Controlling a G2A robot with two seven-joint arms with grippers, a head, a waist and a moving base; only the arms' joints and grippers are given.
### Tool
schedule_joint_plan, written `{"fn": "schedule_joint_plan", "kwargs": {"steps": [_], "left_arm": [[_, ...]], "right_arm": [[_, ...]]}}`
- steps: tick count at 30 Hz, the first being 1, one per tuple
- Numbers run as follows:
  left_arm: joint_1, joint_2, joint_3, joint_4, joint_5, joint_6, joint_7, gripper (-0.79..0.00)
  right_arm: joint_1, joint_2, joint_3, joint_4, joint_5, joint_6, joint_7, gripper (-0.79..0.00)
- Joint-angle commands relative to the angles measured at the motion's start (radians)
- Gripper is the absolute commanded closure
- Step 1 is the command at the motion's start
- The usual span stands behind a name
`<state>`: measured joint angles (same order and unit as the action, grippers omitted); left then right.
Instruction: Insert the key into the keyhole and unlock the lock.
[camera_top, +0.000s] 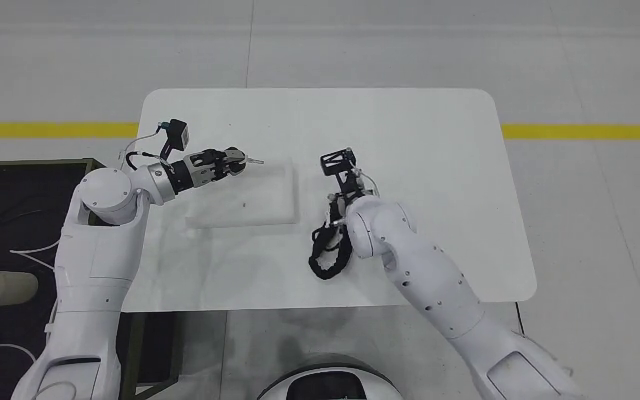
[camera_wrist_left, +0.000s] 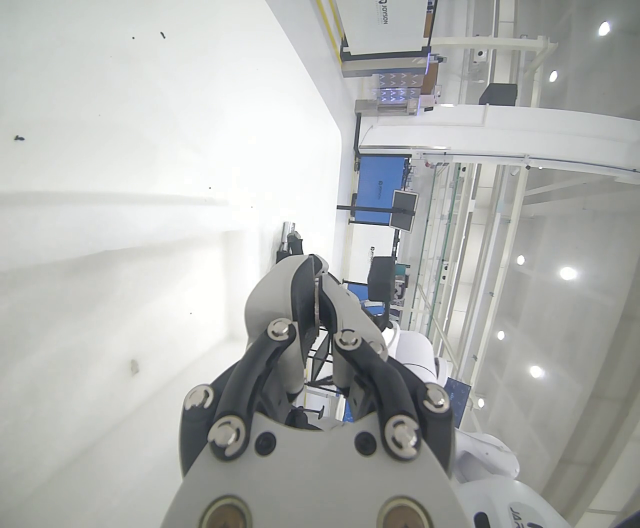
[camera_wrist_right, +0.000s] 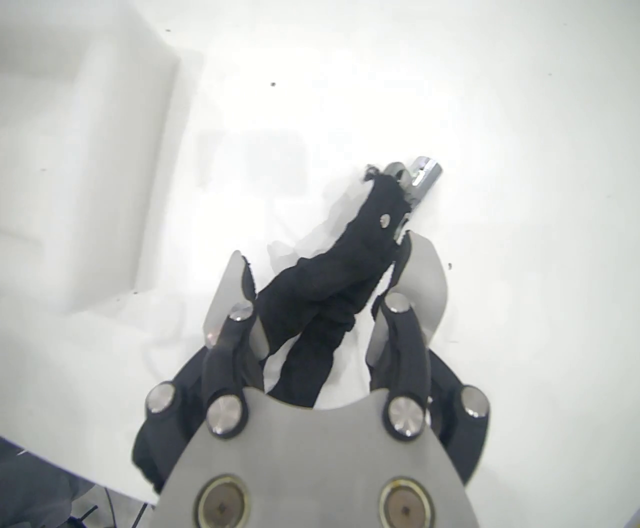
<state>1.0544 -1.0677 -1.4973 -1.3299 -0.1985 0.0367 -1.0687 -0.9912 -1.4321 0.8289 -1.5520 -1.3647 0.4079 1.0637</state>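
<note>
Top view.
- Table (camera_top: 440, 120): white, rounded corners, filling the middle of the frame.
- Foam block (camera_top: 255, 195): white and flat, left of centre.
- Left gripper (camera_top: 232, 161): at the block's upper left corner, clenched on the key (camera_top: 255, 160). The thin metal tip points right, above the block's upper edge.
- Cable lock (camera_top: 328, 258): a black sleeved loop on the table, lower centre, right of the block and apart from it. It lies partly under the right arm (camera_top: 400, 245).

Left wrist view.
- Left gripper (camera_wrist_left: 316, 280): both pads pressed onto the flat metal head of the key (camera_wrist_left: 316, 302), in the centre of the frame.
- Cable lock (camera_wrist_left: 288, 234): beyond the fingertips, a small shiny cylinder with black sleeve beside it. It is far off on the table, well apart from the key.

Right wrist view.
- Right gripper (camera_wrist_right: 324, 250): released, fingers spread to either side of the cable lock (camera_wrist_right: 340, 270), well above the table.
- Cable lock: the black sleeve runs from under the palm toward the upper right, and the chrome end sits past the fingertips. The keyhole cannot be made out.
- Foam block (camera_wrist_right: 85, 150): upper left.
</note>
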Motion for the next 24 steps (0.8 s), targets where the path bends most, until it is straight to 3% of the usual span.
{"fn": "schedule_joint_plan", "kwargs": {"steps": [1,8,14,15,21,24], "left_arm": [[0.000,0.000,0.000,0.000,0.000,0.000,0.000,0.000],[0.000,0.000,0.000,0.000,0.000,0.000,0.000,0.000],[0.000,0.000,0.000,0.000,0.000,0.000,0.000,0.000],[0.000,0.000,0.000,0.000,0.000,0.000,0.000,0.000],[0.000,0.000,0.000,0.000,0.000,0.000,0.000,0.000],[0.000,0.000,0.000,0.000,0.000,0.000,0.000,0.000]], "right_arm": [[-0.014,-0.007,0.017,-0.013,-0.040,0.005,0.010,0.000],[-0.111,-0.015,0.144,-0.138,-0.057,-0.053,0.062,0.000],[-0.188,-0.020,0.308,-0.260,0.196,-0.144,0.079,0.000],[-0.198,-0.021,0.343,-0.266,0.273,-0.163,0.089,0.000],[-0.206,-0.023,0.408,-0.214,0.394,-0.205,0.105,0.000],[-0.204,-0.023,0.412,-0.194,0.382,-0.210,0.083,0.000]]}}
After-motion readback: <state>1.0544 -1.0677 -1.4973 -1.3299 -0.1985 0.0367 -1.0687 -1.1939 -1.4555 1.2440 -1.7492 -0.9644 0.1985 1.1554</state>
